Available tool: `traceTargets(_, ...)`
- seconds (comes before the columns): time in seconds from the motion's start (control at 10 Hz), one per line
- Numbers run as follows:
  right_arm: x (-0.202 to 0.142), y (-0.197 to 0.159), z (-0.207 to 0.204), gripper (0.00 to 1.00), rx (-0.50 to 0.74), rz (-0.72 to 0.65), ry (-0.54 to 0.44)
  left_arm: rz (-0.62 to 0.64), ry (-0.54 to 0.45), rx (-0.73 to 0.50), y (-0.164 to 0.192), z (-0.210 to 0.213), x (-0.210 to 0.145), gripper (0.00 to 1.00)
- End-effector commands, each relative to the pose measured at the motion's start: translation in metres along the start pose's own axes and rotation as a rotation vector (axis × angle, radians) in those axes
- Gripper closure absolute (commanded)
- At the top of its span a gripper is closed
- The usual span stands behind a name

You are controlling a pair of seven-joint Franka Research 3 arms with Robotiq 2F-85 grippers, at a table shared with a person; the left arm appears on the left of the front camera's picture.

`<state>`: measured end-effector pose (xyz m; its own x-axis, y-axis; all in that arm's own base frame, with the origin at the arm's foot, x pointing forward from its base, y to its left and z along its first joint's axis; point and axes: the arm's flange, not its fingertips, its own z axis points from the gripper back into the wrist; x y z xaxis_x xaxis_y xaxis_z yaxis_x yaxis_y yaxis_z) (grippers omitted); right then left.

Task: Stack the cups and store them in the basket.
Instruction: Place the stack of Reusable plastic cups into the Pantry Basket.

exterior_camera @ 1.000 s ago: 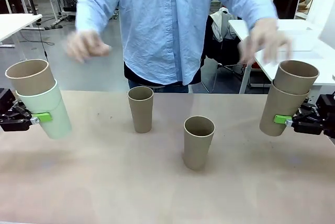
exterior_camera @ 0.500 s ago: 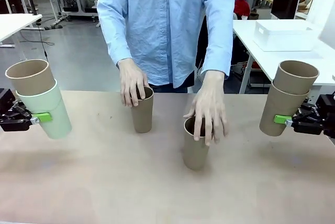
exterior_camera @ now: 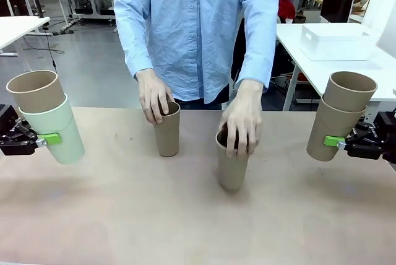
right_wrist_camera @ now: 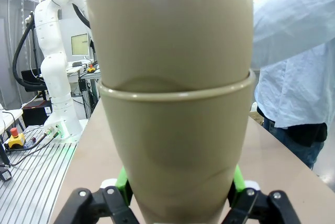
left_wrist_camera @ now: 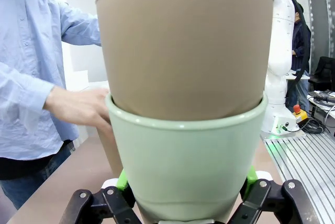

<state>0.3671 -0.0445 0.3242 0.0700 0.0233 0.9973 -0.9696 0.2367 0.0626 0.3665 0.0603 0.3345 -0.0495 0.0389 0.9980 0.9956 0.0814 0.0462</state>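
Front view: left claw [exterior_camera: 52,139] clamps mint cup [exterior_camera: 60,130], right claw [exterior_camera: 335,142] clamps tan cup [exterior_camera: 328,124].

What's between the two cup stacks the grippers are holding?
In the front view: a far brown cup under a person's hand, and a nearer brown cup under the other hand.

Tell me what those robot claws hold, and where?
Left gripper: the mint green cup, clamped near its base, a tan cup nested inside. Right gripper: the outer tan cup of a nested pair, near its base.
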Motion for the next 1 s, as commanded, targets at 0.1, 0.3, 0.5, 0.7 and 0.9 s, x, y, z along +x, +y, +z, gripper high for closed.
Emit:
traceTargets(0.1, 0.0032, 0.0007, 0.0022, 0.15, 0.001, 0.009, 0.006, -0.011, -0.007, -0.003, -0.0014, -0.0003, 0.0021, 0.12)
traceTargets(0.3, 0.0032, 0.0007, 0.0022, 0.15, 0.001, 0.009, 0.006, -0.011, -0.007, -0.003, -0.0014, -0.0003, 0.0021, 0.12)
traceTargets(0.5, 0.0032, 0.0007, 0.0022, 0.15, 0.001, 0.009, 0.006, -0.011, -0.007, -0.003, -0.0014, -0.0003, 0.0021, 0.12)
traceTargets(0.7, 0.0032, 0.0007, 0.0022, 0.15, 0.001, 0.009, 0.006, -0.011, -0.007, -0.003, -0.0014, -0.0003, 0.0021, 0.12)
traceTargets(0.9, 0.0032, 0.0007, 0.0022, 0.15, 0.001, 0.009, 0.006, -0.011, -0.007, -0.003, -0.0014, -0.0003, 0.0021, 0.12)
